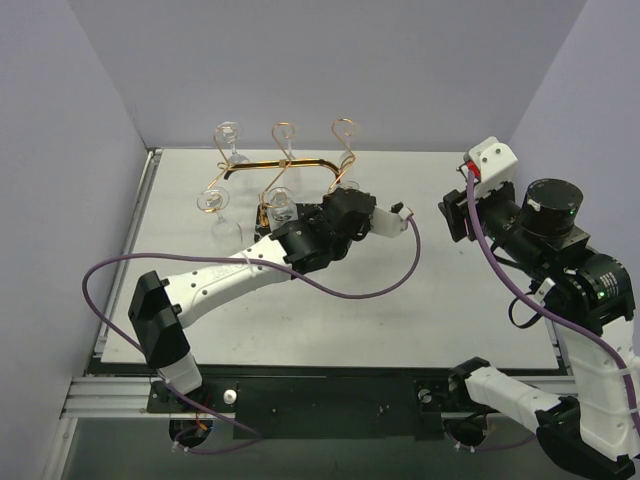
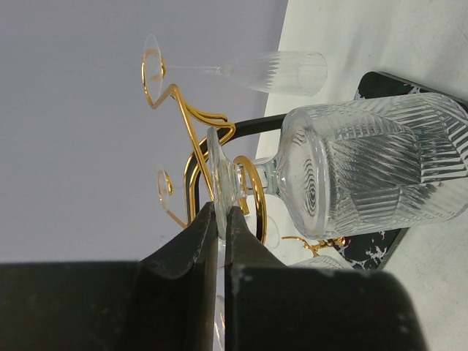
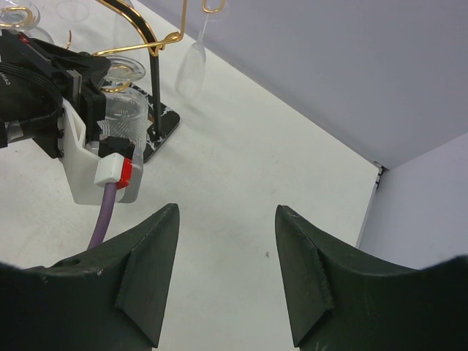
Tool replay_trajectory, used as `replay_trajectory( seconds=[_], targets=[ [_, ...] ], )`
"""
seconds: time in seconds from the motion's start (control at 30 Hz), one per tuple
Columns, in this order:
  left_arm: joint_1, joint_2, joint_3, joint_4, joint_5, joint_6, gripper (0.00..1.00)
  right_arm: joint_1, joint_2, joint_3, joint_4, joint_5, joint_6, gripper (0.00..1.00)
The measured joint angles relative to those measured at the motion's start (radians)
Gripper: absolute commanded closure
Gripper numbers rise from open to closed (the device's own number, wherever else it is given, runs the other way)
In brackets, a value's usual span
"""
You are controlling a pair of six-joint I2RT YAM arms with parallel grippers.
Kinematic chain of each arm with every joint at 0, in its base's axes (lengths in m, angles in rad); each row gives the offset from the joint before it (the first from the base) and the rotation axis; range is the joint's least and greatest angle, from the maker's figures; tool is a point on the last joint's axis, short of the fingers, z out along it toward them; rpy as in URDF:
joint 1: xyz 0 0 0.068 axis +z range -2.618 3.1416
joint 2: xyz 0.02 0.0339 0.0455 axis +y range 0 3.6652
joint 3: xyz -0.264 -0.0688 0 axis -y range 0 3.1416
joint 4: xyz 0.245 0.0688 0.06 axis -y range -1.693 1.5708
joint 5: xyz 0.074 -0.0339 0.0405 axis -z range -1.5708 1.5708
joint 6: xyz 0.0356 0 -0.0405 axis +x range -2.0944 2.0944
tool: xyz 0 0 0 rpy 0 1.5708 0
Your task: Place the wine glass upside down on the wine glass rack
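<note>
The wine glass rack stands at the back middle of the table, its gold wire loops also showing in the left wrist view. My left gripper is shut on the round foot of a ribbed wine glass; the fingertips pinch the foot's rim. The glass's stem sits against a gold loop of the rack, bowl over the black veined base. My right gripper is open and empty, held above the bare table to the right of the rack.
A slim fluted glass hangs from the rack's far right loop. Another glass hangs at the rack's near left. The left arm's wrist and purple cable lie between the right gripper and the rack. Walls enclose the table.
</note>
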Motion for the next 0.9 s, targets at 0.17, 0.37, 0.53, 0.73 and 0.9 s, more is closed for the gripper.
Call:
replay_trajectory(
  seconds=[0.17,0.37,0.53,0.73,0.9],
  targets=[
    [0.003,0.012,0.018,-0.01,0.0,-0.003,0.76,0.0,-0.002,0.0,0.0,0.0,0.0,0.5],
    [0.003,0.015,0.039,-0.023,0.001,-0.013,0.7,-0.002,-0.006,-0.006,0.0,0.0,0.0,0.49],
    [-0.001,0.018,0.055,-0.035,0.001,-0.021,0.68,-0.006,-0.009,-0.007,0.0,0.0,0.0,0.49],
    [-0.012,0.029,0.068,-0.054,0.0,-0.03,0.66,-0.007,-0.011,-0.011,0.0,0.0,0.0,0.5],
    [-0.022,0.035,0.076,-0.064,-0.001,-0.035,0.66,-0.007,-0.013,-0.015,0.0,0.0,0.0,0.5]
  ],
)
